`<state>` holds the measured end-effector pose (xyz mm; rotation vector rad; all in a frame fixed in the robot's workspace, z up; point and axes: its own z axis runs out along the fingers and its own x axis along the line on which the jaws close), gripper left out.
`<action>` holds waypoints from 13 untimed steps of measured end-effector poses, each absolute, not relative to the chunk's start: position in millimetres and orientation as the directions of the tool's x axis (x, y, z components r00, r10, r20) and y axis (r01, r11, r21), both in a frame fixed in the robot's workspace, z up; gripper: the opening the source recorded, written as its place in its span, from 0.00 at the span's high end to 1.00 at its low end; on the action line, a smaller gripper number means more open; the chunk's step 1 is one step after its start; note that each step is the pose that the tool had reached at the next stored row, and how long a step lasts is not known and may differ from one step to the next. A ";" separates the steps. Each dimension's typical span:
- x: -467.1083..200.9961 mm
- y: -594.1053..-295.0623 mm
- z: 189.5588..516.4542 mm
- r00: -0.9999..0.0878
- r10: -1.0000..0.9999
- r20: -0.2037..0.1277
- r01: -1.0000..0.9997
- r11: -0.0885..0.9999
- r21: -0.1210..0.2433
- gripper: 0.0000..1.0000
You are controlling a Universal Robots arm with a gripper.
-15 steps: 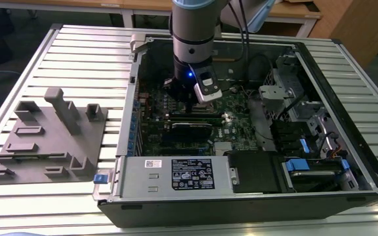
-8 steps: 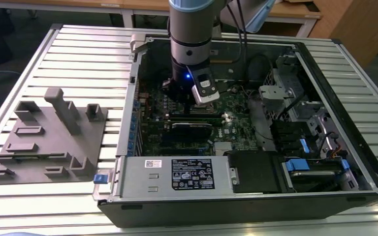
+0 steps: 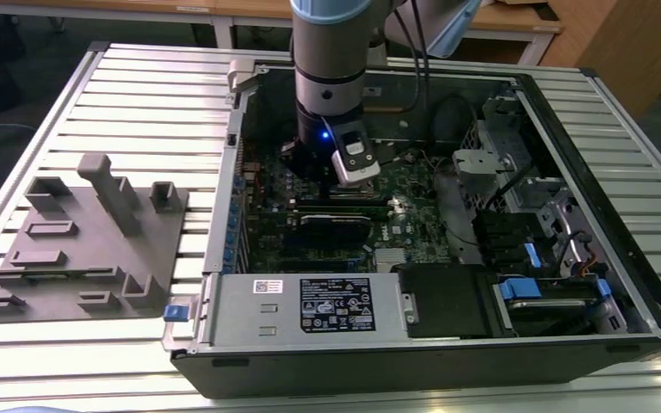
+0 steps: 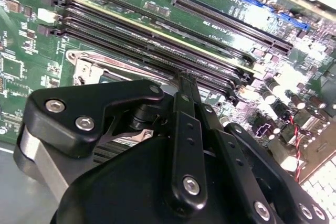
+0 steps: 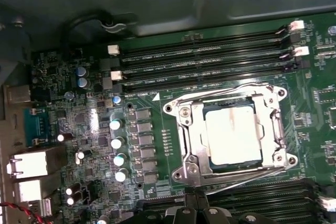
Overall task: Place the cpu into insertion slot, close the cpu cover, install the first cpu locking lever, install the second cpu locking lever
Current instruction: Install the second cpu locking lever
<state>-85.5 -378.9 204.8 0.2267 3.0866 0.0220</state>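
In the first wrist view the cpu (image 5: 233, 135) lies flat in the insertion slot (image 5: 178, 174), its silver-grey top showing through the window of the cpu cover (image 5: 191, 129), which is folded down over it. Thin wire levers run along two edges of the socket: one (image 5: 220, 94) on the memory-slot side, one (image 5: 236, 176) on the gripper side. My gripper (image 5: 195, 203) hovers just off that second edge. In the second wrist view its fingers (image 4: 185, 129) are pressed together, and my gripper (image 4: 186, 80) is shut and points at the socket's metal edge (image 4: 86, 69). In the exterior view my gripper (image 3: 328, 185) is low over the motherboard.
Long black memory slots (image 5: 205, 51) flank the socket, and a row of capacitors (image 5: 118, 142) stands beside it. The open computer case (image 3: 560, 129) walls in the board. A power supply (image 3: 307, 305) sits at the front, and a grey fixture block (image 3: 89, 241) is at the exterior view's left.
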 end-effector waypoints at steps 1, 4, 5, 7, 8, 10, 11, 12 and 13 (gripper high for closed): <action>-86.6 -378.9 204.4 -0.988 0.146 -0.045 0.146 0.989 0.018 0.89; -88.5 -378.9 203.0 -0.988 0.147 -0.045 0.146 0.989 0.022 0.89; -89.0 -378.9 202.5 -0.988 0.147 -0.044 0.146 0.989 0.024 0.89; -89.5 -379.0 201.6 -0.988 0.147 -0.044 0.145 0.989 0.029 0.89; -89.7 -379.0 201.1 -0.988 0.147 -0.043 0.146 0.989 0.032 0.89; -89.9 -378.9 200.2 -0.988 0.147 -0.042 0.145 0.989 0.038 0.89; -89.9 -378.9 199.8 -0.988 0.146 -0.042 0.144 0.989 0.040 0.89; -89.9 -378.9 199.6 -0.989 0.145 -0.042 0.144 0.989 0.041 0.89; -89.8 -378.9 199.2 -0.989 0.145 -0.042 0.143 0.989 0.042 0.89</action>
